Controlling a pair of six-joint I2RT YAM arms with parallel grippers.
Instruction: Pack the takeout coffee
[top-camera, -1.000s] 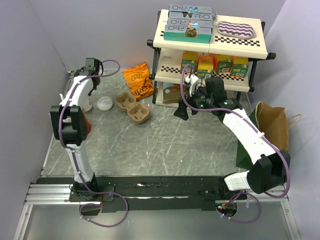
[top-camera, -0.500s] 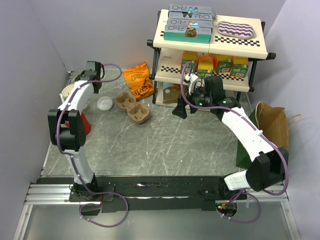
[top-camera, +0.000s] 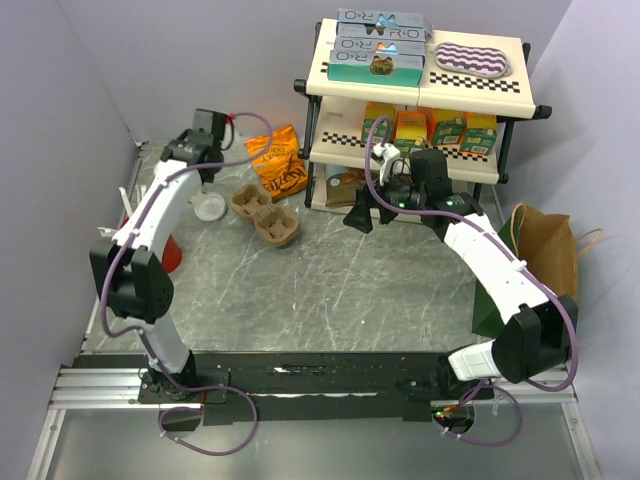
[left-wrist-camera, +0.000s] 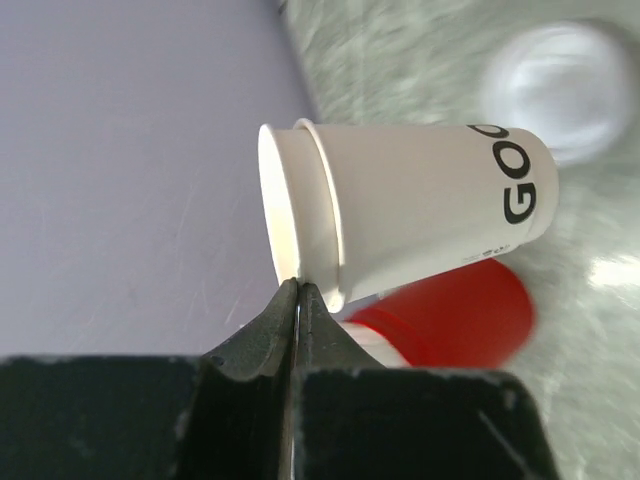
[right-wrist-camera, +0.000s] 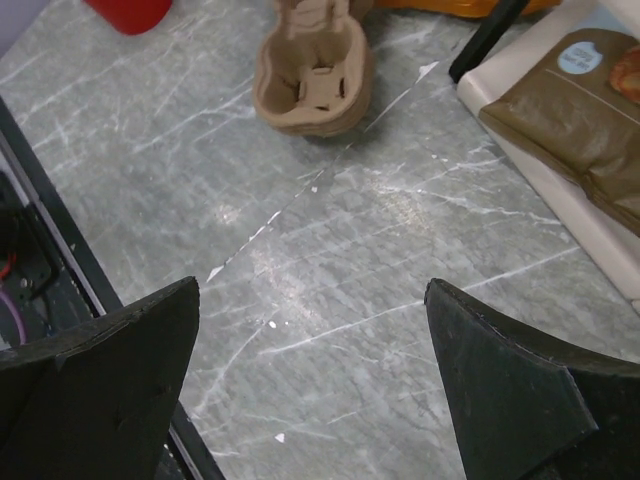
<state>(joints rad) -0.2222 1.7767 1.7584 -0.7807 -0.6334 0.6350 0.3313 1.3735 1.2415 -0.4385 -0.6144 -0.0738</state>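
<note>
Over the grey marbled counter (top-camera: 350, 290), the left gripper (left-wrist-camera: 297, 300) is clamped on the rim wall of the small cream-white paper cup (left-wrist-camera: 420, 210), carried roughly upright near the round white plastic lid (left-wrist-camera: 560, 90). This thin edge hold may let the cup pivot, slip or buckle, spoiling lid fit. The right gripper (right-wrist-camera: 310, 300) stands wide, empty. Since one second earlier, the left gripper has swung from the wall toward the lid.

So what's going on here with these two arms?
The left gripper is shut on the rim of a white paper cup, holding it above the table near a loose white lid and a red cup. The right gripper hangs open over the table by the shelf. The brown cup carrier sits empty, so nothing is packed yet.
</note>
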